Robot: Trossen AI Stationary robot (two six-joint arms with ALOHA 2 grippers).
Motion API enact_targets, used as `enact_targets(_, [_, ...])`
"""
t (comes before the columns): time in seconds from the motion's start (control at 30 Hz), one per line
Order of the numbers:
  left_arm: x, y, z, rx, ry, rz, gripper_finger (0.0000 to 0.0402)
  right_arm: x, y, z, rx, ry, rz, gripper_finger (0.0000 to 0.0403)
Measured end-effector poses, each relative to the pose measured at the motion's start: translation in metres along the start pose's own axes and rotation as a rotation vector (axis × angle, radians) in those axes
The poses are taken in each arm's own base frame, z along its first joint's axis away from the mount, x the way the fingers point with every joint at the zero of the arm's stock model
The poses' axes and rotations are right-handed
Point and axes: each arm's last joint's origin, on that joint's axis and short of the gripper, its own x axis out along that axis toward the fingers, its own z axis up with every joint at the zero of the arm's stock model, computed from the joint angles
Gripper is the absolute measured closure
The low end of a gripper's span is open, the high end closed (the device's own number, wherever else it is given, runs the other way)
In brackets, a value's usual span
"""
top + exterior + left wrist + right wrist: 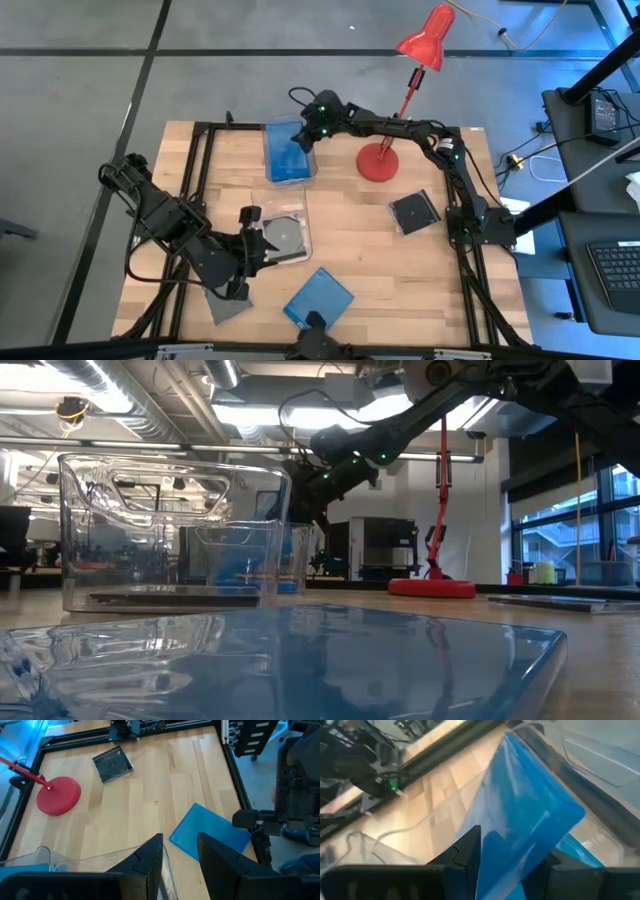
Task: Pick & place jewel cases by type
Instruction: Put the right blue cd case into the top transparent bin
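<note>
Fingers of the right gripper (512, 865) pinch a blue jewel case (530, 815) by one edge, tilted on end over the far clear bin (288, 152), where other blue cases (284, 163) already lie. To finish well, I judge the case should be lowered inside the bin walls and levelled before release, so the hard, slick plastic does not skid or stand on a corner. Left gripper (179, 857) hovers by the near clear bin (285, 235), which holds a grey disc case (283, 236); its fingers stand a little apart with nothing between them. Another thin blue case (318, 297) lies flat on the wooden table (400, 270), near its front edge; a dark transparent case (414, 211) lies beside the round base of the red lamp (380, 160). All are thin, rigid and glossy
</note>
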Motion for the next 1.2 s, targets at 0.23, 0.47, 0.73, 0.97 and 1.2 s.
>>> enact_targets(0.23, [0.0,0.0,0.0,0.015,0.0,0.0,0.0283,-0.003,0.005,0.003,-0.027,0.056,-0.015,0.029])
enact_targets(0.47, [0.0,0.0,0.0,0.011,0.0,0.0,0.0283,-0.007,0.011,0.016,-0.039,0.028,-0.005,0.027])
enact_targets(0.73, [0.0,0.0,0.0,0.011,0.0,0.0,0.0283,-0.009,0.012,0.019,-0.025,0.034,-0.045,0.0206])
enact_targets(0.97, [0.0,0.0,0.0,0.011,0.0,0.0,0.0284,-0.019,0.016,0.028,-0.05,0.096,-0.136,0.0192])
enact_targets(1.2, [0.0,0.0,0.0,0.011,0.0,0.0,0.0283,-0.036,0.022,0.038,-0.128,0.197,-0.251,0.0192])
